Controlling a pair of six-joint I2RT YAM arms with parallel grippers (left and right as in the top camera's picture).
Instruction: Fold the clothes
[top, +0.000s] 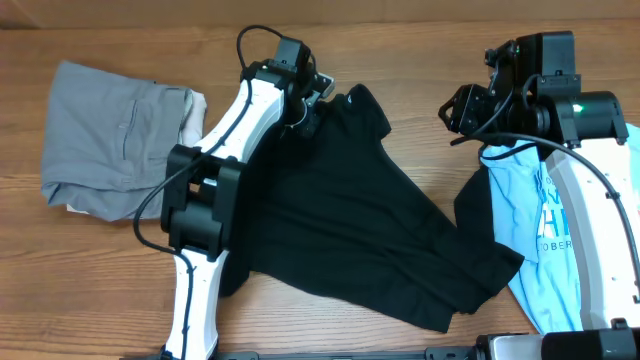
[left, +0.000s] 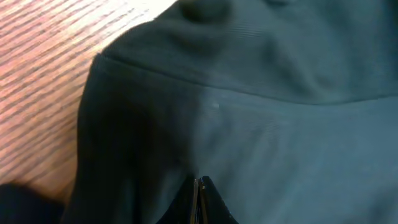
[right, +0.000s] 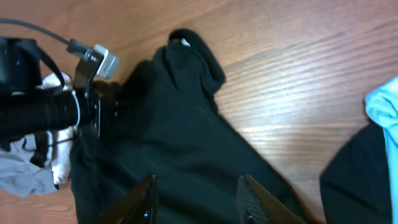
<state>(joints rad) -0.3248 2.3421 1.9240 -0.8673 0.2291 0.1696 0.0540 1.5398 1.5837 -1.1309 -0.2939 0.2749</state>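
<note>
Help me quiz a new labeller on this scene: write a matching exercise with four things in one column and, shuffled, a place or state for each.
Things:
1 black T-shirt
2 grey trousers
3 light-blue T-shirt
4 left gripper

Places or states:
A far right
B pinched shut on fabric
C folded, far left
D spread across the middle

Pairs: 1-D, 2-C, 3-A, 4-B

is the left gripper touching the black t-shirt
Touching. The left wrist view shows the left gripper closed, its tips pinching the black T-shirt fabric.
</note>
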